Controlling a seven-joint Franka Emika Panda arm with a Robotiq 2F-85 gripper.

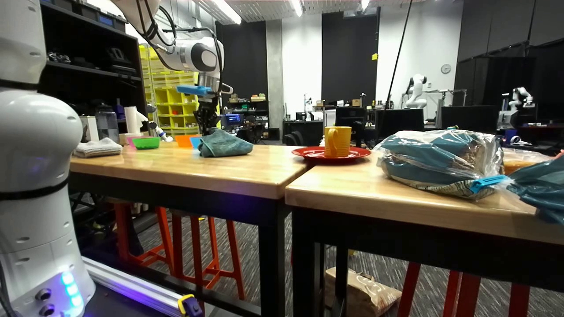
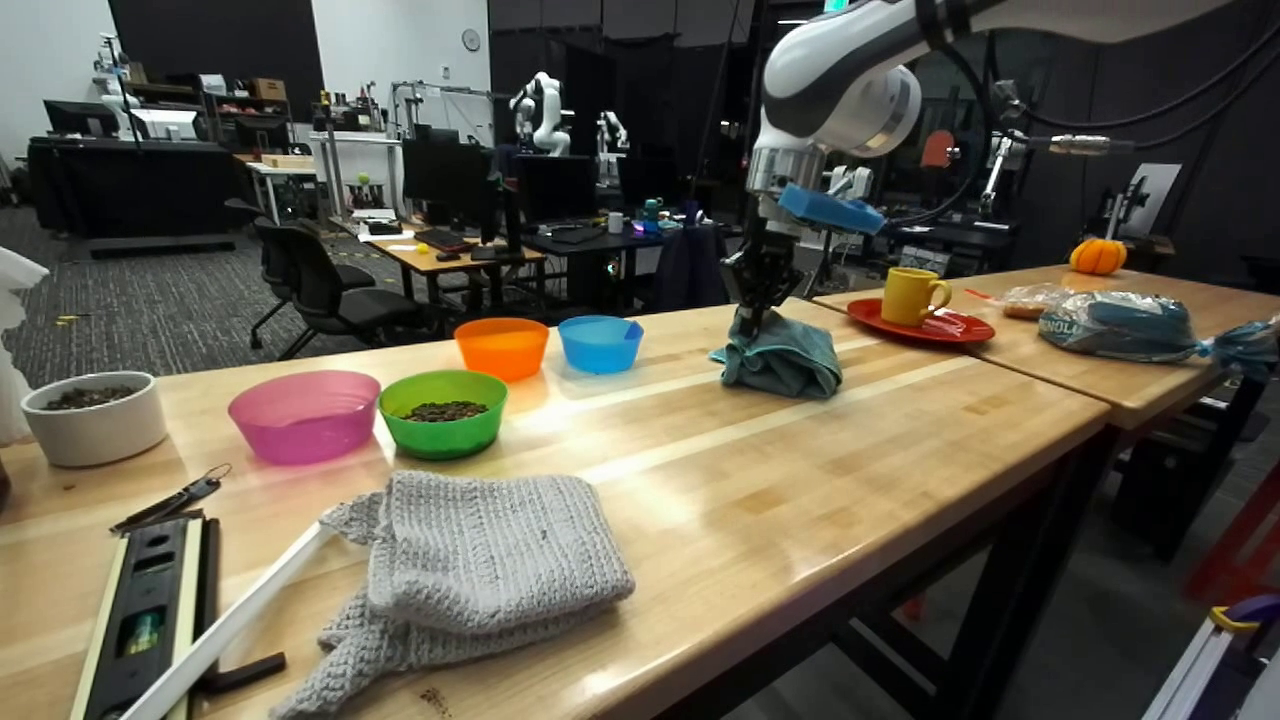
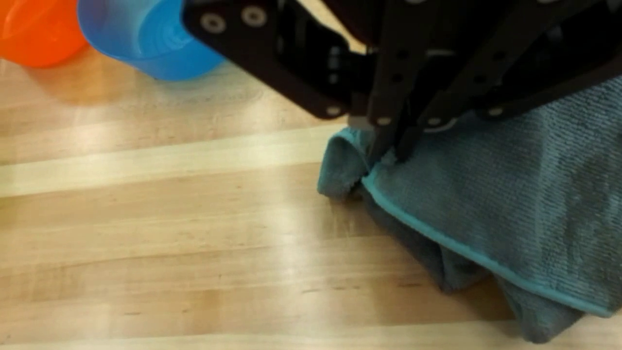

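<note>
A: State the layout, near to far, in an exterior view.

B: A folded grey knitted cloth [image 2: 500, 560] lies near left on the wooden table [image 2: 720, 510]. Beyond it stand a pink bowl [image 2: 305, 432] and a green bowl [image 2: 442, 440], side by side, then an orange bowl [image 2: 502, 355] and a blue bowl [image 2: 600, 352]. To the right of these, a teal cloth [image 2: 785, 370] lies bunched on the table.

A: State the condition of the gripper [image 3: 387, 154].

B: It points down at the left end of the teal cloth. In the wrist view, the fingers [image 3: 381, 138] stand nearly together, with a small fold of fabric between the tips.

A: How does the teal cloth handle?

B: Judged by appearance, it is light, soft and limp, and not fragile. The napped surface probably resists slipping (the bound hem [image 3: 461, 250] looks slightly firmer). Take hold at a raised fold or along the hem, through several layers; a shallow pinch may shed the lower ones.

A: What lies farther?

B: To the right, a red plate [image 2: 965, 329] bearing a yellow mug [image 2: 905, 300]; then a plastic-wrapped package [image 2: 1120, 328]; farthest, an orange pumpkin [image 2: 1097, 257].
</note>
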